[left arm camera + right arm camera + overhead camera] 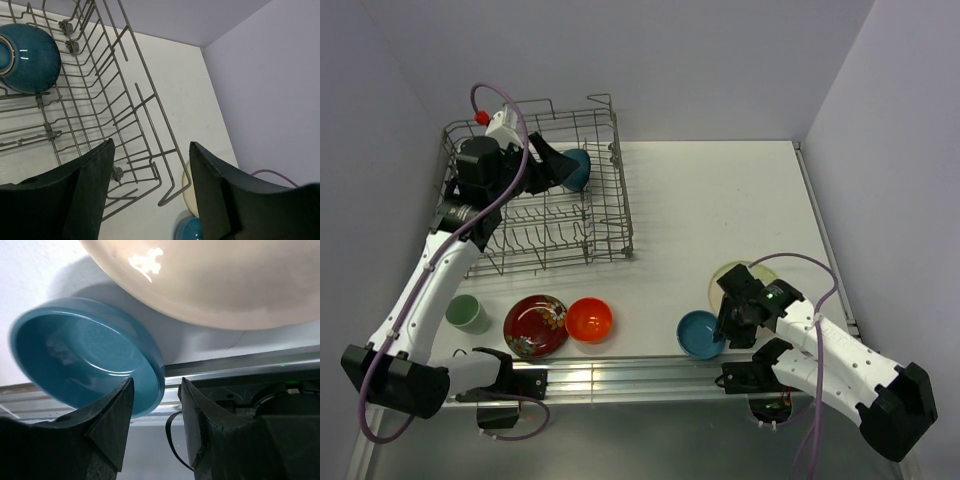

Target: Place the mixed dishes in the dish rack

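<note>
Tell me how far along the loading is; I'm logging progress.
Done: the teal bowl sits in the dish rack, with the left pincer open above it. In hand: the right pincer is open at the rim of the small blue bowl, no grip yet. Left on the table: green cup, red floral bowl, orange bowl, cream plate.

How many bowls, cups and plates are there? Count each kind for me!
Bowls: 4 (teal bowl, red floral bowl, orange bowl, small blue bowl)
Cups: 1 (green cup)
Plates: 1 (cream plate)
Total: 6 dishes
</note>
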You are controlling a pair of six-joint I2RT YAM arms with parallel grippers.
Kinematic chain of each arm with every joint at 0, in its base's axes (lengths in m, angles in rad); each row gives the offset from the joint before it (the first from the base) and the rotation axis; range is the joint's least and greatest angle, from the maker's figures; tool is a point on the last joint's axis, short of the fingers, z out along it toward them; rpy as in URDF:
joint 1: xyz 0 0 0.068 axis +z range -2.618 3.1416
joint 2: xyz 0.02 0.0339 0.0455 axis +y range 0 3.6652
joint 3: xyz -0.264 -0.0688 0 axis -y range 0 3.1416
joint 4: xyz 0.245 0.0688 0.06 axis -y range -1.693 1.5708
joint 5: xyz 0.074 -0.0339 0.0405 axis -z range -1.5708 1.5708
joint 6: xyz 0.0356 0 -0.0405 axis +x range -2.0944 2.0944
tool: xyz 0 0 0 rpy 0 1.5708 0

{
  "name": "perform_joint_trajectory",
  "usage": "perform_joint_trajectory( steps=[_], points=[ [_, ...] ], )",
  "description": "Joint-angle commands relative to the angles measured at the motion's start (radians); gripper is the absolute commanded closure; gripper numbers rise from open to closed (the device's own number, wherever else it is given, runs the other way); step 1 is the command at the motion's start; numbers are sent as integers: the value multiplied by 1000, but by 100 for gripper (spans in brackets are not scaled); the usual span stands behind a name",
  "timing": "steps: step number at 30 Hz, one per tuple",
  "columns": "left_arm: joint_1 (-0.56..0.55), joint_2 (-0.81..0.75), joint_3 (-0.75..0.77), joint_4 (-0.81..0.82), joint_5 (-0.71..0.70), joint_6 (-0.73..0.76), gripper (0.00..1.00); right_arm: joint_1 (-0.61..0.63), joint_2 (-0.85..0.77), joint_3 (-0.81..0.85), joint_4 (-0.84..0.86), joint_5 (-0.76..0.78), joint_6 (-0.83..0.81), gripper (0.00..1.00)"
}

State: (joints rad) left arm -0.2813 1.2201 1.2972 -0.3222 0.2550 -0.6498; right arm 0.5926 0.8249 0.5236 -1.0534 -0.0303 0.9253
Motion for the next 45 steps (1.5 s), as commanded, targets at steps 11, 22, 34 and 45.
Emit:
perform_joint_trajectory(
  steps=[11,22,34,45],
  points=[
    [-4,-131,-18,-66,36,26,32,174,76,47,66,125,118,99],
    [-12,-211,-177,39,401,-51,15,233,117,461,131,178,-92,100],
    [-183,-261,-338,218,521,-143,2,233,217,725,256,64,-215,100],
    [-295,-235,-335,278,484,-174,2,233,284,826,286,-11,-215,100]
  ],
)
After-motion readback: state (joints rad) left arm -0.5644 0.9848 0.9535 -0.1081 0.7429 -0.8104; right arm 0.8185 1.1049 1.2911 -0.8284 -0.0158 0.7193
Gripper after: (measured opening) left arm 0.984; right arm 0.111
